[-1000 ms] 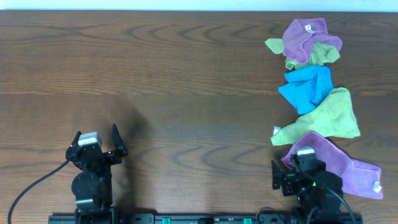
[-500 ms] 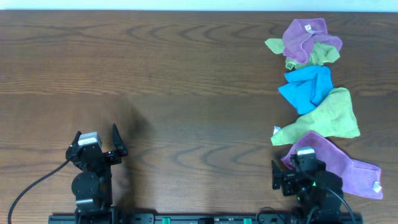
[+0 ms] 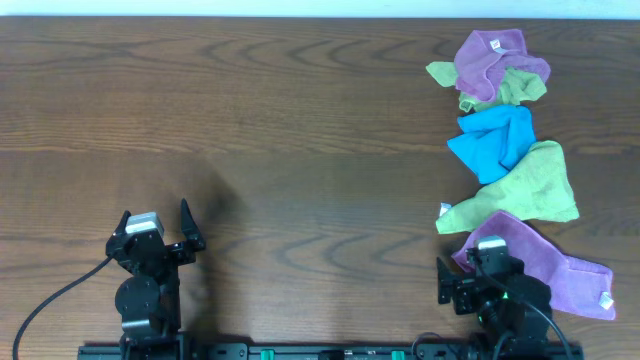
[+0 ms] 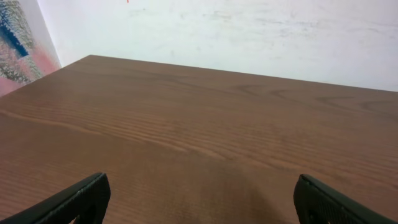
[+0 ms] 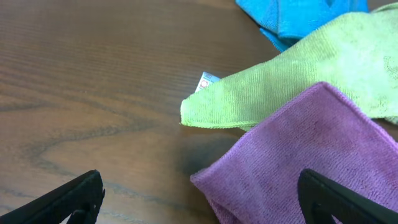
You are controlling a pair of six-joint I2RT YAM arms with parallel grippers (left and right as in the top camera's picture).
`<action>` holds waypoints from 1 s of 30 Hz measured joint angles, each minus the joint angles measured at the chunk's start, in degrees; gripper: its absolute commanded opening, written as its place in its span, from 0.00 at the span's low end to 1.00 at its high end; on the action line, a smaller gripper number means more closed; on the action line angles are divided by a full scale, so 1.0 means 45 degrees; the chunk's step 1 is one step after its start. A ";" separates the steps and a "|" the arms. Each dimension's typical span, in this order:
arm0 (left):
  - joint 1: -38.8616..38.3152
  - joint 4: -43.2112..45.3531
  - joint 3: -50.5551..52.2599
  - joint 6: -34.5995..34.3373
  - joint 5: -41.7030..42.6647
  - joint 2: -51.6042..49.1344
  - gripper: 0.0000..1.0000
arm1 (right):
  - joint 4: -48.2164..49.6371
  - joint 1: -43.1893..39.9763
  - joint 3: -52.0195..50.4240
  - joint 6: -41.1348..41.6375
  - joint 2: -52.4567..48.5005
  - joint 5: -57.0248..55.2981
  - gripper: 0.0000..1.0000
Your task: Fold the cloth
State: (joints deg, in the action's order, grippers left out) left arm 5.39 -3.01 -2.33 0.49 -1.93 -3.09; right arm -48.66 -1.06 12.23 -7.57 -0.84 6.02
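Several crumpled cloths lie in a row down the right side of the table: a purple one over a small green one at the back, a blue one, a larger green one, and a purple one nearest the front. My right gripper is open at the near purple cloth's left corner, with the green cloth's tip just beyond. My left gripper is open and empty over bare wood at the front left.
The brown wooden table spans the view. A white wall stands beyond its far edge in the left wrist view. A black cable trails from the left gripper's wrist.
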 measured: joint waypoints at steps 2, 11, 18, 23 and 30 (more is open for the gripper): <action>0.0000 0.0000 0.0005 0.0000 0.0005 0.0000 0.95 | 0.1107 0.0000 -0.0087 0.0219 0.0000 0.0078 0.99; 0.0000 0.0000 0.0005 0.0000 0.0000 0.0000 0.95 | 0.5406 0.0000 -0.0151 0.2827 0.0024 0.0583 0.99; 0.0000 0.0000 0.0005 0.0000 0.0005 0.0000 0.95 | 0.7762 0.0000 -0.0151 0.4255 0.0034 0.0665 0.99; 0.0000 0.0000 0.0005 0.0000 0.0000 0.0000 0.95 | 0.7242 -0.0005 -0.0151 0.7203 -0.0534 -0.2152 0.99; 0.0000 0.0000 0.0005 0.0000 0.0000 0.0000 0.95 | 0.5411 -0.0763 0.0612 0.9986 -0.3852 -0.4566 0.99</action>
State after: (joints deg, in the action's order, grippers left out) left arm 5.39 -3.01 -2.31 0.49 -1.93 -3.09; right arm -24.32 -4.49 14.98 37.36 -18.17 -14.52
